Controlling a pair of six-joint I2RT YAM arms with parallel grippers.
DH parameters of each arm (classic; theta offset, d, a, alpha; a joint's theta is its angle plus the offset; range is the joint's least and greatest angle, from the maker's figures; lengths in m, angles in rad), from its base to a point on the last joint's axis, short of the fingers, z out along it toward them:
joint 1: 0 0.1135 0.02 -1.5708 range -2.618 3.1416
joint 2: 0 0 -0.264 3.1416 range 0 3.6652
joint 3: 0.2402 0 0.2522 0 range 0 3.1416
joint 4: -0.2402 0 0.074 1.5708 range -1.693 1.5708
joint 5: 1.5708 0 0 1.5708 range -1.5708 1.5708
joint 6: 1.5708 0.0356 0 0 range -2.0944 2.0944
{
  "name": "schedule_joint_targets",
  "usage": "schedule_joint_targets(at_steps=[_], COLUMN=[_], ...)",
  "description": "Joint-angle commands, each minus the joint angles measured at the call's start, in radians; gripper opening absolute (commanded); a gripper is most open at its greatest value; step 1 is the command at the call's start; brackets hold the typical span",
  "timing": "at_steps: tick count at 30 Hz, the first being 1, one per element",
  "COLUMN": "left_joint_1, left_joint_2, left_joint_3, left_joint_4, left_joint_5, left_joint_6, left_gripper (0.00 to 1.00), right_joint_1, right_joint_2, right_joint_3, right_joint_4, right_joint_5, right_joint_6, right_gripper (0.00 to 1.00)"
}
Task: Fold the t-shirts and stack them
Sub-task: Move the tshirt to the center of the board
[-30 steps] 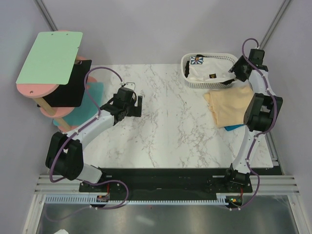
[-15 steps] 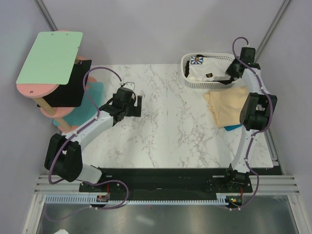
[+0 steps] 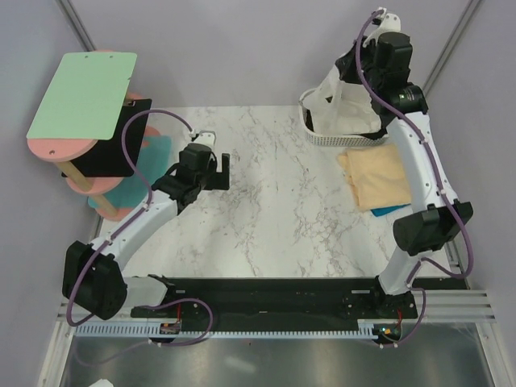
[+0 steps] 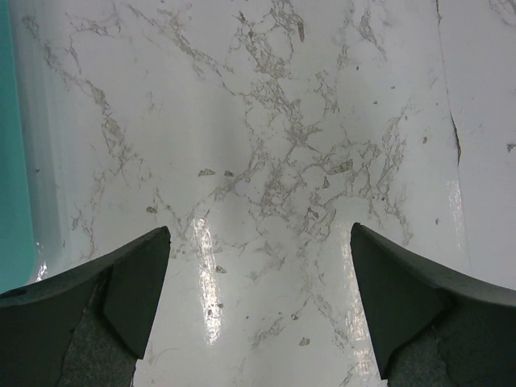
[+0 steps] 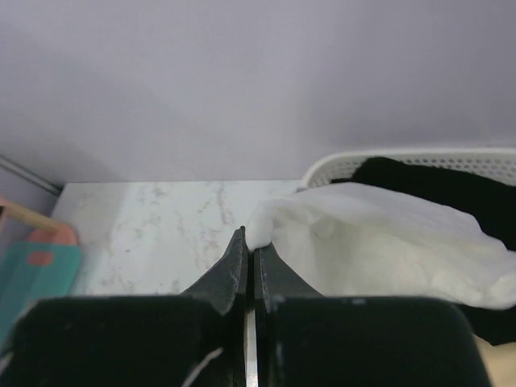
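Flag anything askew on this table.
The tan t-shirt lies folded and skewed beside the basket, covering a blue item. The white t-shirt hangs half out of the basket from the shut right pincer.

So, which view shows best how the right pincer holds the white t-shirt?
The right wrist view: the right pincer is shut on an edge of the white t-shirt. The top external view shows it hanging over the basket, grip hidden. The left wrist view shows none.

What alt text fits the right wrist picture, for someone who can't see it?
The right pincer is shut on a corner of the white t-shirt, which trails back to a white basket holding black cloth; marble table beyond.
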Motion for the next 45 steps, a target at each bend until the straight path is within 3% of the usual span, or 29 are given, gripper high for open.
schedule_joint_targets(at_steps=[1, 9, 18, 25, 28, 33, 34, 35, 37, 39, 40, 42, 45], left_joint_1=[-0.003, -0.003, -0.003, -0.003, -0.003, -0.003, -0.003, -0.003, -0.003, -0.003, -0.003, -0.003, -0.003], left_joint_2=[-0.050, -0.093, -0.162, -0.220, -0.229, -0.238, -0.247, -0.254, -0.272, -0.274, -0.263, -0.246, -0.174], left_joint_3=[0.046, 0.058, 0.058, 0.072, 0.075, 0.072, 0.069, 0.061, 0.052, 0.040, 0.037, 0.023, 0.002], left_joint_4=[-0.023, -0.049, -0.069, -0.083, -0.086, -0.095, -0.098, -0.099, -0.098, -0.098, -0.099, -0.098, -0.086], left_joint_5=[-0.036, -0.062, -0.091, -0.107, -0.114, -0.146, -0.166, -0.179, -0.189, -0.185, -0.168, -0.150, -0.137], left_joint_6=[-0.028, -0.036, -0.047, -0.053, -0.048, -0.048, -0.054, -0.057, -0.060, -0.057, -0.053, -0.053, -0.071], left_gripper=[1.00, 1.00, 0.99, 0.99, 0.99, 0.98, 0.98, 0.98, 0.99, 1.00, 1.00, 1.00, 1.00], right_joint_1=[0.076, 0.176, 0.178, 0.237, 0.363, 0.559, 0.580, 0.613, 0.635, 0.638, 0.637, 0.629, 0.618], right_joint_2=[-0.125, -0.299, -0.471, -0.289, -0.136, 0.186, 0.237, 0.286, 0.393, 0.389, 0.368, 0.259, 0.113], right_joint_3=[0.038, -0.010, -0.076, -0.163, -0.146, 0.014, 0.082, 0.125, 0.198, 0.170, 0.107, 0.014, -0.154], right_joint_4=[0.037, 0.040, 0.095, 0.142, 0.101, -0.012, -0.046, -0.074, -0.103, -0.082, -0.057, -0.014, 0.024], right_joint_5=[-0.070, -0.198, -0.270, -0.362, -0.328, -0.219, -0.209, -0.190, -0.210, -0.194, -0.157, -0.060, 0.055], right_joint_6=[-0.008, 0.049, 0.119, 0.158, 0.067, -0.048, -0.066, -0.079, -0.111, -0.106, -0.102, -0.100, -0.105], right_gripper=[0.00, 0.00, 0.00, 0.00, 0.00, 0.00, 0.04, 0.23, 0.49, 0.67, 0.84, 0.96, 0.98])
